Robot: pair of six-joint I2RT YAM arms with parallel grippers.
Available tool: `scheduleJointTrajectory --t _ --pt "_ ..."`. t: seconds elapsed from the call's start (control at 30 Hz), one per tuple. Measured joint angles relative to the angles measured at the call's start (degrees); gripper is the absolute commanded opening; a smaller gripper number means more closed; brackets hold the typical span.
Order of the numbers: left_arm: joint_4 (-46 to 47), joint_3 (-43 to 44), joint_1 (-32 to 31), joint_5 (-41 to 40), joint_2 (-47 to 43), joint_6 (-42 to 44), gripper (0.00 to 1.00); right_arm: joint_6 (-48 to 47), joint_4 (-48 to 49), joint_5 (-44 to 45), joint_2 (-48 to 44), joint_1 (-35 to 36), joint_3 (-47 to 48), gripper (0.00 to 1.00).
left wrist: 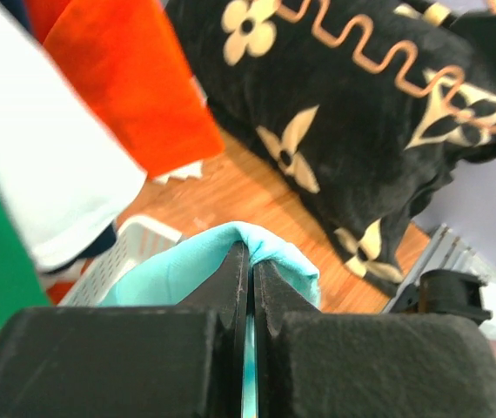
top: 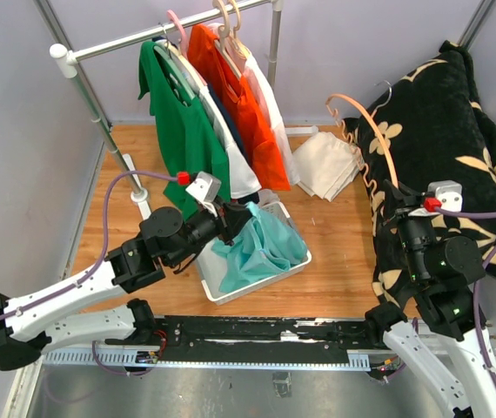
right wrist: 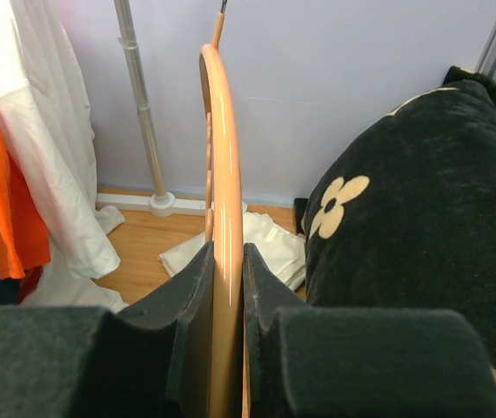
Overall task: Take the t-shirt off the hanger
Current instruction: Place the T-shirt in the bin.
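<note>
In the top view, the left gripper (top: 233,223) is seen clenched on a fold of the limp teal fabric t-shirt (top: 265,248). The t-shirt is draped into and over the white slatted plastic basket (top: 231,294) on the wooden table. The right gripper (top: 398,198) is closed around the lower end of a bare, glossy peach-coloured curved hanger (top: 377,131), which is held up in front of the black cushion with cream flowers (top: 444,113). No cloth is seen on the hanger, so the t-shirt is judged already off it.

In the left wrist view, the jaws are pressed almost together, with a thin ridge of teal cloth pinched between them. The basket's corner is visible below and to the left. The t-shirt is judged light, soft and shapeless, and it will sag from any hold. A bunched fold, as taken here, is therefore preferred to a single edge, which could slip out.

In the right wrist view, the hanger's narrow bar is gripped between the padded fingers and rises upright. It is judged stiff, light and smooth, so pivoting within the hold is possible and firm pressure on a straight stretch is advised.
</note>
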Motion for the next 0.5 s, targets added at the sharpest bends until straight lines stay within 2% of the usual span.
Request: scheduleJointTrajectory --t 0.27,0.5 --pt "-11.0 -5.9 -0.4 -11.5 -5.9 -3.5 0.01 0.6 1.2 0.0 1.8 0.0 -0.5 0.01" --pt "-18.1 -6.7 -0.4 -20.3 -0.9 -5.4 0.01 0.9 2.4 -0.5 4.0 0.0 -0.7 0.01"
